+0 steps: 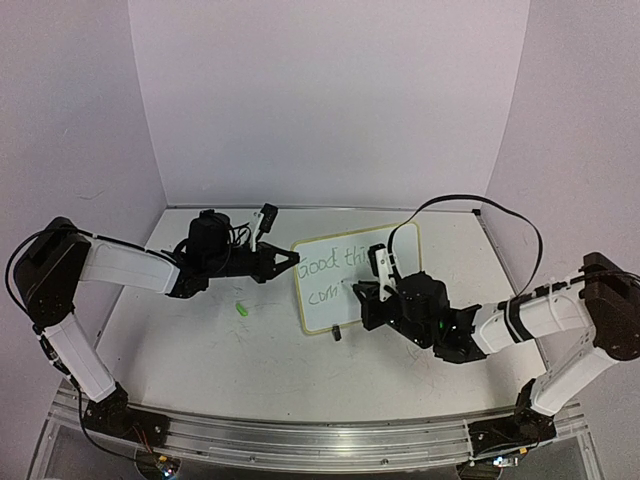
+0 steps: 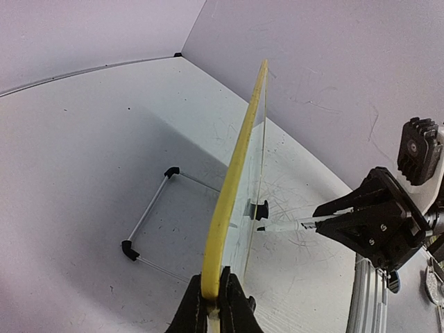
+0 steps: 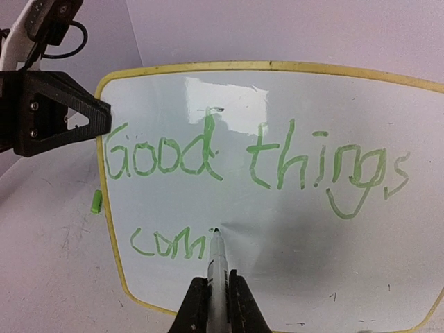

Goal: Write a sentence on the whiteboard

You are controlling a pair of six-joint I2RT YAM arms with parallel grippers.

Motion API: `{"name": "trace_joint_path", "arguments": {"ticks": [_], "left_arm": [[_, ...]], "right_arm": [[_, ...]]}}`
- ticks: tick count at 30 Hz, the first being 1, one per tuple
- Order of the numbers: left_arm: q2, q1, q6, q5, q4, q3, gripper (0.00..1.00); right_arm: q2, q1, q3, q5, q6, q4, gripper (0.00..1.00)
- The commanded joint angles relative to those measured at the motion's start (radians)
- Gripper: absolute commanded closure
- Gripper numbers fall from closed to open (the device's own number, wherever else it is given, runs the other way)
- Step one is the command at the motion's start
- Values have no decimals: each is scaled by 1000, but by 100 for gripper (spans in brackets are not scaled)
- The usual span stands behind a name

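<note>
A robotics lab cell — plain white walls (image 1: 330,100) box in a scratched worktop (image 1: 200,340), left arm (image 1: 125,265) and right arm (image 1: 545,315) bolted to a near aluminium rail (image 1: 300,437).

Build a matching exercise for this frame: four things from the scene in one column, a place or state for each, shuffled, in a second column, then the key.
Column one
1. left gripper
2. right gripper
3. small green piece
4. second line of lettering

Column two
A. lying on the table, left of the whiteboard
B. shut on the whiteboard's yellow rim
C. unfinished, only its first letters written
D. shut on the marker, tip touching the whiteboard

Pairs: 1-B, 2-D, 3-A, 4-C.
</note>
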Motion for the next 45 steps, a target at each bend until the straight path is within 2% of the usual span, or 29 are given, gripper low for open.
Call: {"name": "trace_joint_path", "arguments": {"ticks": [1, 30, 45], "left_arm": [[-22, 6, 67, -58, -13, 29, 100], [-14, 6, 67, -49, -17, 43, 100], [-12, 6, 68, -50, -18, 42, 100]], "right_arm": [[-19, -4, -12, -18, 17, 25, 100], [45, -5, 38, 17, -3, 30, 100], [51, -4, 15, 6, 45, -26, 100]]}}
